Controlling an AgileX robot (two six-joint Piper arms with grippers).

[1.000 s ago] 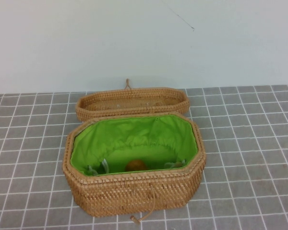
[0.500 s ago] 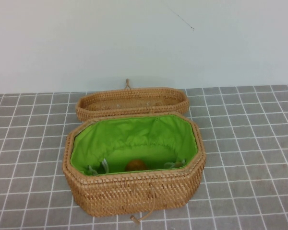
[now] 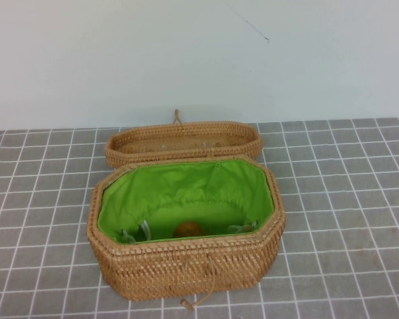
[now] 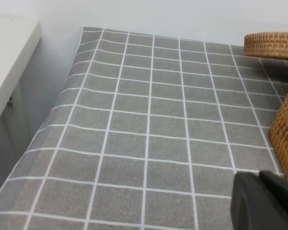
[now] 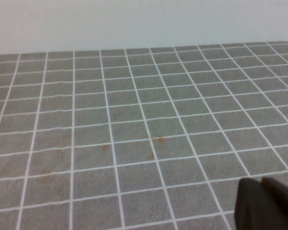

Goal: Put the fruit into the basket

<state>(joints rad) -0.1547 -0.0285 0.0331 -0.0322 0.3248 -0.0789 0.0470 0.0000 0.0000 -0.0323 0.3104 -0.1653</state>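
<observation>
Grey grid-patterned table cover (image 3: 346, 199) spans the whole surface up to the pale back wall (image 3: 199, 53).

The basket (image 3: 186, 266) sits near the front edge, centred, its lid (image 3: 183, 141) folded open behind it toward the back edge. Green lining (image 3: 179, 189) exposed. A cord loop (image 3: 193, 302) hangs at the basket's front wall.

The fruit (image 3: 188, 229) lies inside the basket, on the lining floor, close to the front wall.

My left gripper (image 4: 264, 201): over the table's left part, short of the basket; open or clenched, I cannot tell.

My right gripper (image 5: 266, 203): over bare cover; same, cannot tell.
</observation>
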